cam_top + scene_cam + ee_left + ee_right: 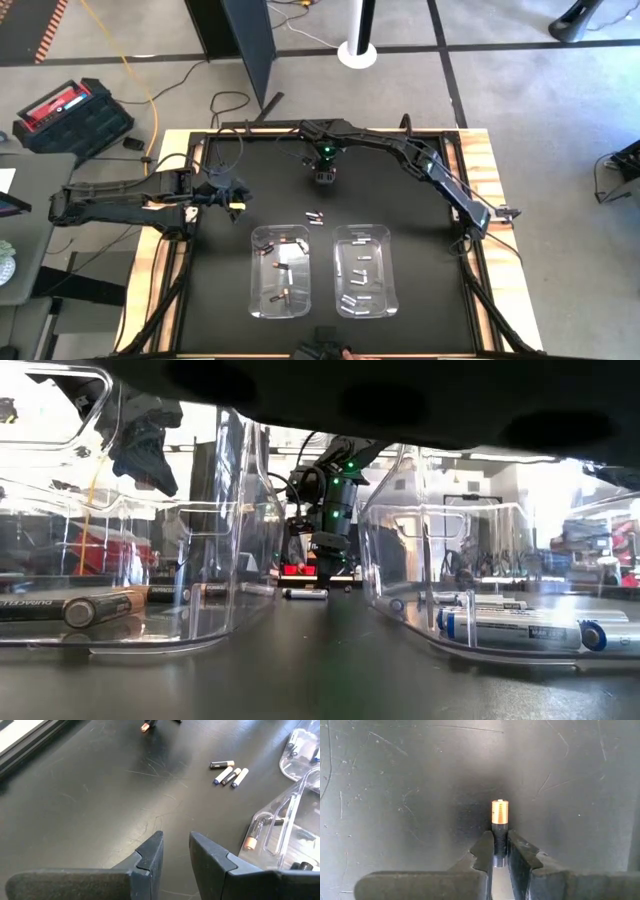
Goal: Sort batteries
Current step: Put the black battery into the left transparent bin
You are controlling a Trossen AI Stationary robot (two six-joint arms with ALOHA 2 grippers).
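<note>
1. Table [220,300]: I see a black mat with a wooden edge, both arms reaching in over it from the sides.
2. Left arm [110,200]: parked over the mat's left side, clear of the bins.
3. Right arm [420,160]: stretched across the far side of the mat to the centre, wrist pointing down.
4. Left bin [281,272]: clear plastic, near half of the mat. I count a few dark batteries [283,293] lying in it; from the low view one dark cell [95,607] with a copper end lies against its near wall.
5. Right bin [363,270]: clear, just beside the left bin, with white batteries [359,276] scattered inside. The low view shows white cells [520,628] with blue ends on its floor.
6. Left gripper [176,851]: hovers above bare mat with its fingers part-way apart, a narrow gap between them and nothing in it.
7. Right gripper [500,851]: down at the mat's far centre, fingers closed in against a battery [499,827]. The dark body sits between the fingertips and the copper end sticks out ahead of them. I cannot tell whether the cell is off the mat.
8. Loose batteries [229,772]: a small cluster of four lies on open mat between the right gripper and the bins, two dark, two white, close together side by side.
</note>
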